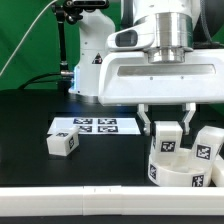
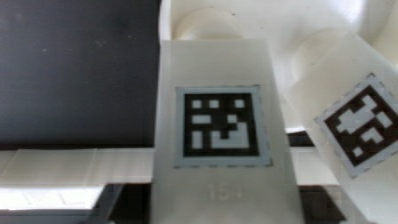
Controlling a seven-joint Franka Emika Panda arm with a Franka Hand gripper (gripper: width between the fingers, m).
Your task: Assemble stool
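A: Exterior view first. Stool location?

B: Round seat (image 1: 172, 172) low on the exterior view's right, on black table (image 1: 30, 120). Middle leg (image 1: 168, 138) upright on top of seat, tag facing camera. Second leg (image 1: 206, 146) just beside it toward the exterior view's right, tilted, also on the seat. Whether either is fully socketed: cannot tell. Loose leg (image 1: 63, 142) well apart on the exterior view's left, lying on table next to marker board (image 1: 95, 126).

A: Gripper?

B: Gripper (image 1: 168, 124) straight above seat, pointing down, under the white arm (image 1: 160, 70). Jaws partly closed. Fingers (image 1: 146, 120) flanking top of middle leg, one each side. Jaws opening, so releasing the leg.

A: Anything else up front?

B: Long white bar (image 1: 90, 200) along the near edge, close to seat. Touching or not: cannot tell.

A: Wrist view?

B: Middle leg (image 2: 221, 110) filling the centre, upright, square tag sharp on the facing side. Second leg (image 2: 365, 122) close beside it, rotated, tag at a diamond angle. Black table (image 2: 71, 70) behind. White band (image 2: 71, 165) crossing at the leg's foot. Seat rim or bar: cannot tell. Fingertips not discernible here, so no check on jaw spacing from this view.
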